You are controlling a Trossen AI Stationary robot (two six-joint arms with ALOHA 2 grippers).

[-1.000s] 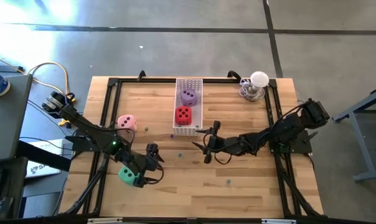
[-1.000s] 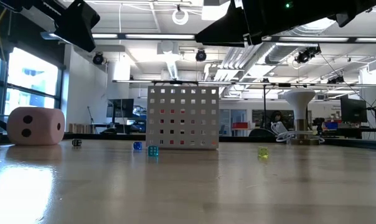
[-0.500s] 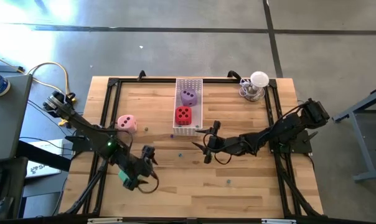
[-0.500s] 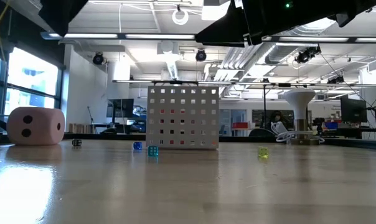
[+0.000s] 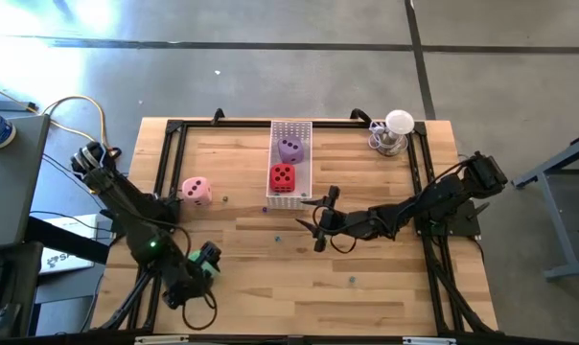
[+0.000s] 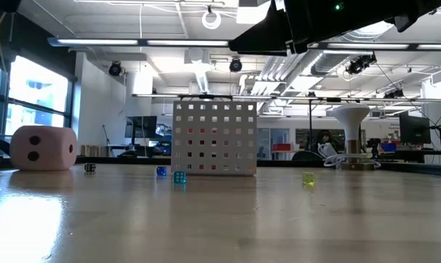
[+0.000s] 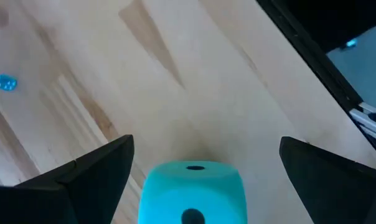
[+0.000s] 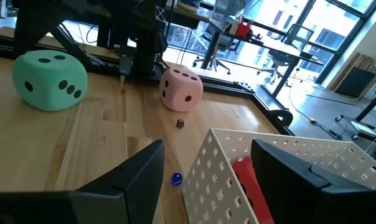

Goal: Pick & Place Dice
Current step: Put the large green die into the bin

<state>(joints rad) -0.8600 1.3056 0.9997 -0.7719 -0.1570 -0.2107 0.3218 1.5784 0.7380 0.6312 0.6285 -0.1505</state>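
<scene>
The green die (image 5: 210, 267) (image 8: 49, 79) rests on one face on the wooden table, near the left front. My left gripper (image 5: 205, 261) (image 7: 206, 142) hangs over it, tipped steeply down and open; its fingers stand on either side of the die (image 7: 193, 193) with wide gaps. The pink die (image 5: 195, 191) (image 6: 42, 148) sits on the table at the left. The purple die (image 5: 290, 149) and red die (image 5: 282, 178) lie in the white perforated tray (image 5: 291, 126). My right gripper (image 5: 318, 222) (image 8: 206, 146) hovers open near the tray's near end, pointing left.
Several tiny dice lie scattered on the table, among them a blue one (image 6: 161, 171), a teal one (image 6: 179, 177) and a yellow-green one (image 6: 309, 177). A white bulb-shaped object (image 5: 395, 129) stands at the far right corner. Black frame rails (image 5: 165, 172) run along the table's sides.
My left arm has swung toward the table's near left corner, and its gripper has tipped more steeply down over the green die while staying open. In the low view the arm has left the upper left of the picture. The green die stays where it was.
</scene>
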